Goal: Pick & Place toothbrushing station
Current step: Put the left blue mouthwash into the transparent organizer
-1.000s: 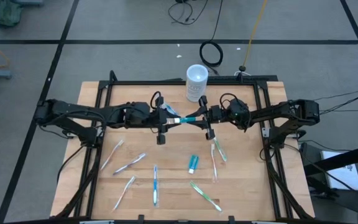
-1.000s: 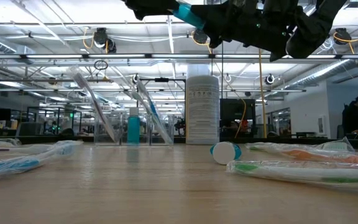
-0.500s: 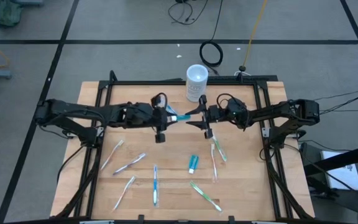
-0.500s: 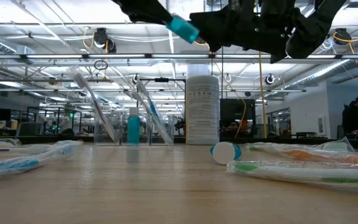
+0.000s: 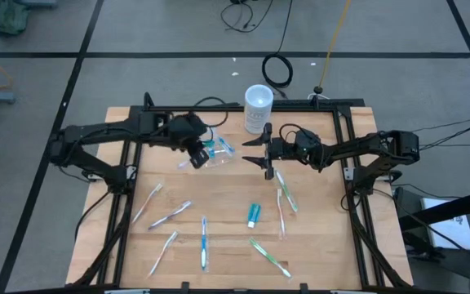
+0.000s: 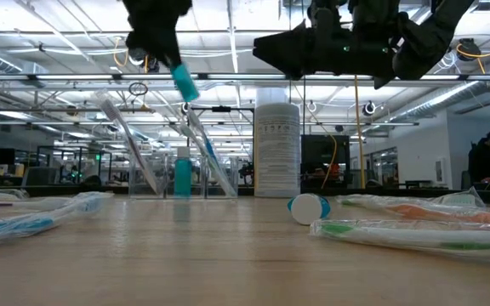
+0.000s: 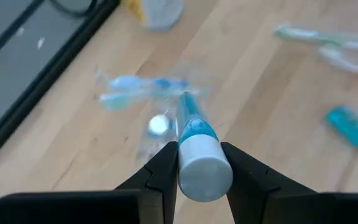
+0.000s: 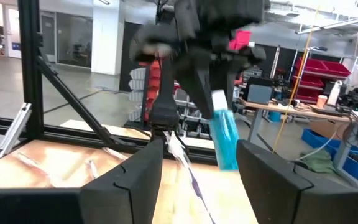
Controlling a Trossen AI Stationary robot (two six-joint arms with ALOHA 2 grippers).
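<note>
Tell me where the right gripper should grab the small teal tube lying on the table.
Mid-body, from straight above, with the right gripper open across its narrow width: the teal tube lies flat, with free room along both long sides.

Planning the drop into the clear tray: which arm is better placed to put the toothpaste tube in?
Left. Its gripper already holds the toothpaste tube above the clear tray; the right gripper hangs open and empty beside it.
</note>
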